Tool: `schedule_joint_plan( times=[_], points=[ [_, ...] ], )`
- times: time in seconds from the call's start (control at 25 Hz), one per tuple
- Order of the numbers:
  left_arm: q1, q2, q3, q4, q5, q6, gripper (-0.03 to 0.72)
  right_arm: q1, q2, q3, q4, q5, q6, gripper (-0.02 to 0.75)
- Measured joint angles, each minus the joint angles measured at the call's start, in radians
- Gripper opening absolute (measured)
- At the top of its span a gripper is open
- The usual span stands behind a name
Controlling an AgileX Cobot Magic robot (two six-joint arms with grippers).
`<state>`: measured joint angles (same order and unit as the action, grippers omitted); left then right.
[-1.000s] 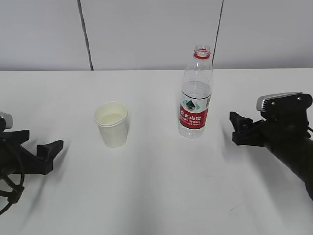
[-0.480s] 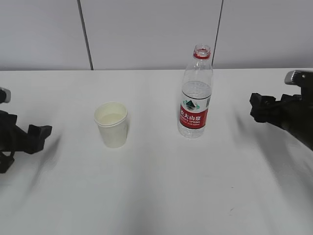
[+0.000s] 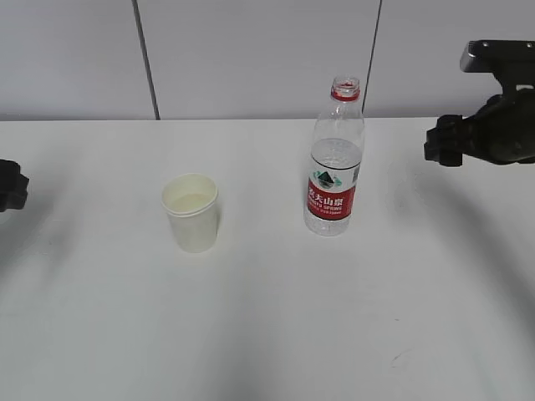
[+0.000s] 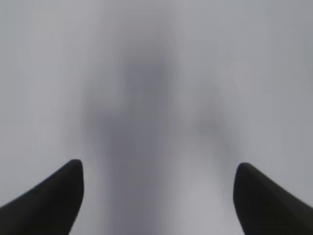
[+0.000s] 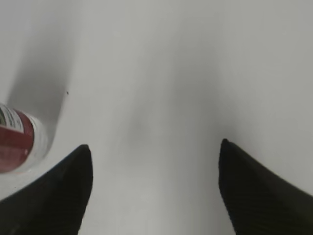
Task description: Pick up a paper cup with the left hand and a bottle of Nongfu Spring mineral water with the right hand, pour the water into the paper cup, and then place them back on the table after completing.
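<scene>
A white paper cup stands upright on the white table, left of centre, with water showing inside. The uncapped Nongfu Spring bottle with a red label stands upright to its right, partly filled; its lower edge also shows at the left of the right wrist view. My left gripper is only partly in view at the far left edge, well clear of the cup; in the left wrist view it is open and empty. My right gripper is raised at the far right, clear of the bottle, open and empty.
A grey panelled wall with two dark vertical seams stands behind the table's far edge. Faint scuff marks lie on the near right of the tabletop.
Both arms have drawn back from the middle. The left gripper has slid out to the left edge. The right gripper has risen and moved right. Cup and bottle have not moved.
</scene>
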<state>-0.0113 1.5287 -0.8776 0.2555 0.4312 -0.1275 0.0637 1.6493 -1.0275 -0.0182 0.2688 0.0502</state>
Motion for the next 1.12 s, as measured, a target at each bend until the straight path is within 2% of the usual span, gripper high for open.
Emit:
schedule_joint_plan(
  times=[0.16, 0.28, 0.4, 0.72, 1.12],
  points=[
    [0.000, -0.001, -0.088, -0.043, 0.236, 0.041, 0.564, 0.000, 0.000, -0.140, -0.032, 0.335, -0.018, 0.593],
    [0.000, -0.006, -0.100, -0.128, 0.325, 0.110, 0.564, 0.000, 0.000, -0.195, -0.034, 0.515, -0.050, 0.593],
    [0.000, -0.014, -0.100, -0.214, 0.382, 0.170, 0.564, 0.000, 0.000, -0.205, -0.034, 0.617, -0.073, 0.591],
    [0.000, -0.240, -0.087, -0.239, 0.468, 0.195, 0.562, 0.000, -0.156, -0.155, 0.057, 0.672, -0.140, 0.590],
    [0.000, -0.670, 0.121, -0.256, 0.605, 0.198, 0.562, 0.000, -0.592, 0.190, 0.063, 0.692, -0.147, 0.589]
  ],
)
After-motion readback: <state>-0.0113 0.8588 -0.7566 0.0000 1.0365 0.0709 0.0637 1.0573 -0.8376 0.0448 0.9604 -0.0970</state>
